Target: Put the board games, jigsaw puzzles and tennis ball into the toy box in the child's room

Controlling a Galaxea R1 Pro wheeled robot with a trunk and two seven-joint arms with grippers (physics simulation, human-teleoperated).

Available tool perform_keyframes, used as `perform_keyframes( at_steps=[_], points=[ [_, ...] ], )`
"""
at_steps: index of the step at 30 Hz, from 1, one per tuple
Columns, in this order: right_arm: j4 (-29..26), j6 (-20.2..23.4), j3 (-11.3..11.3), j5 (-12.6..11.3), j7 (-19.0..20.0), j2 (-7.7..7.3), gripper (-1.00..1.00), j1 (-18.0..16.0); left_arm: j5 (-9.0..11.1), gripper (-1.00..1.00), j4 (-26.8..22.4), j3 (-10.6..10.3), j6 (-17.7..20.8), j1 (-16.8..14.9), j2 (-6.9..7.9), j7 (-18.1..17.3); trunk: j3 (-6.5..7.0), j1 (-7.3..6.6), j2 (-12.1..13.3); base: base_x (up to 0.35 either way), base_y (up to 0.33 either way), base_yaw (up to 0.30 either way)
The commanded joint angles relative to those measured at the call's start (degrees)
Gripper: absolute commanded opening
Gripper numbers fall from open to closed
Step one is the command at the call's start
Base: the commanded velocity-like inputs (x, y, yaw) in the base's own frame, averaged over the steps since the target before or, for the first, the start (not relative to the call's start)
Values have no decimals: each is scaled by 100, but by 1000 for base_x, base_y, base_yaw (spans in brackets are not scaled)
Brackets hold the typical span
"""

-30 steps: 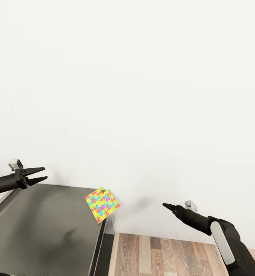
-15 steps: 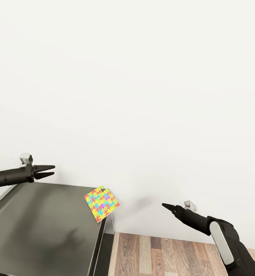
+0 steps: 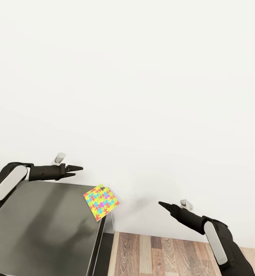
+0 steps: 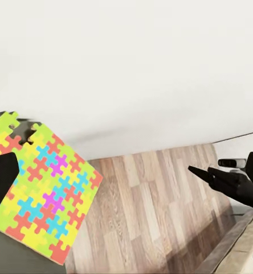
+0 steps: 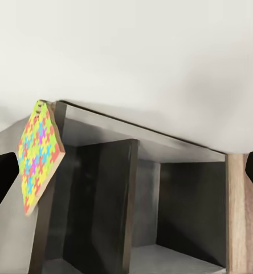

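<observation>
One jigsaw puzzle lies at the far right corner of the dark-grey table, turned diagonally, with one corner projecting past the table's right edge over the wood floor. The left gripper is held above the table's far edge near the white wall, close to the puzzle but apart from it; its fingers are wide open and hold nothing. The right gripper is held over the floor, well clear of the table's right edge; its fingers are wide open and empty.
</observation>
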Motion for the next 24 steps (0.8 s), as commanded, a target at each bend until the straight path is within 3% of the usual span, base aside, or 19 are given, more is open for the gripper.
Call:
perform_keyframes(
  at_steps=[1,14,18,21,24],
  points=[
    [-3,50,-10,-9,13,14,100,-6,-29,100,7,-20,6,-21,-17,-11,-25,23,-46,0,0,0],
    [21,70,-69,-61,-4,28,100,-34,37,100,68,-53,38,44,-11,23,-258,308,-567,0,0,0],
    [33,67,-75,-66,0,38,100,-36,53,100,70,-18,46,101,-2,-5,-258,308,-567,0,0,0],
    [47,61,-80,-70,1,40,100,-37,212,100,51,5,54,121,78,-15,-258,308,-567,0,0,0],
    [82,47,-84,-73,1,46,100,-35,561,100,40,-10,59,127,121,-19,-258,308,-567,0,0,0]
  ],
)
